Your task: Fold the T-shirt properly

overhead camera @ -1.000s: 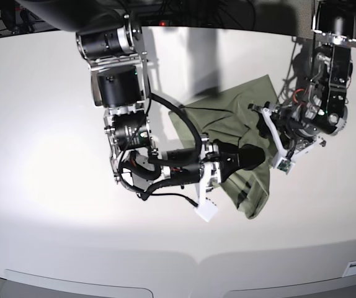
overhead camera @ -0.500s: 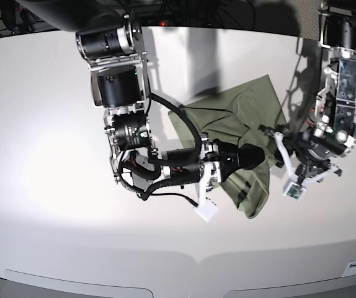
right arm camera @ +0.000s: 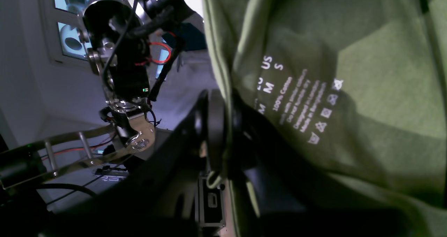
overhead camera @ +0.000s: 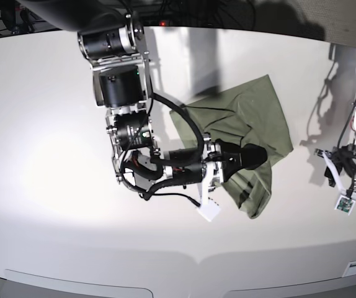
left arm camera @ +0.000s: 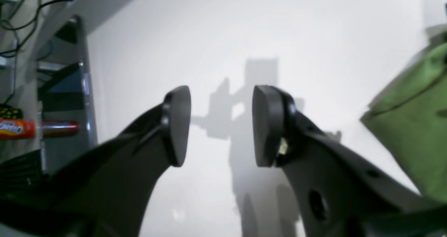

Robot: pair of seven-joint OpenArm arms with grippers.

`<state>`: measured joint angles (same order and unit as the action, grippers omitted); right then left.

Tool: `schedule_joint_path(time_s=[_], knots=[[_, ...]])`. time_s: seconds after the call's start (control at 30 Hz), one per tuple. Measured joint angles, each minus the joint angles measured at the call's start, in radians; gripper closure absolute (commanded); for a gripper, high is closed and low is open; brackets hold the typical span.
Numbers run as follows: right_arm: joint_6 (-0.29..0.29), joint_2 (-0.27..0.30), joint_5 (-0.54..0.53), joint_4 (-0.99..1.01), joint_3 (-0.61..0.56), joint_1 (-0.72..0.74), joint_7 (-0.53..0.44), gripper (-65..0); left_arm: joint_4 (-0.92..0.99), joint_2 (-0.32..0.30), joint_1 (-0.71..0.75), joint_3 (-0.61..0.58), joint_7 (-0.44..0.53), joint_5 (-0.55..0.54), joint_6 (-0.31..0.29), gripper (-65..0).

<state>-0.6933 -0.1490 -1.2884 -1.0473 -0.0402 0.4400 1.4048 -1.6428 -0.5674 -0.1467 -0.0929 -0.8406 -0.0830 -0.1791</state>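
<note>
Olive-green T-shirt (overhead camera: 246, 133) lies crumpled at frame centre on the white worktop (overhead camera: 54, 155). Right claw (overhead camera: 262, 155) is clenched on its fabric near the printed label; left claw (overhead camera: 351, 180) is released, empty, far right. Advised: draw the held layer across evenly, keeping edges aligned.

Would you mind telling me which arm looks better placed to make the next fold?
Probably the right gripper: it is shut on the T-shirt. The left gripper hangs open, away from the cloth.
</note>
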Motion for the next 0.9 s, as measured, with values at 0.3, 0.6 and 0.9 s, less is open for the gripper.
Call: schedule_joint_path(time_s=[0.3,0.6,0.9], knots=[[0.0,0.001,-0.023,0.0,-0.036,0.0,0.0,-18.9,0.0,-0.003,0.0,0.0,0.0,-0.03,0.0,-28.1],[0.0,0.0,-0.023,0.0,-0.084,0.003,0.0,-18.9,0.0,-0.003,0.0,0.0,0.0,-0.031,0.0,-28.1],[0.0,0.0,-0.036,0.0,-0.072,0.101,0.0,-18.9,0.0,-0.003,0.0,0.0,0.004,-0.075,0.001,-28.2]])
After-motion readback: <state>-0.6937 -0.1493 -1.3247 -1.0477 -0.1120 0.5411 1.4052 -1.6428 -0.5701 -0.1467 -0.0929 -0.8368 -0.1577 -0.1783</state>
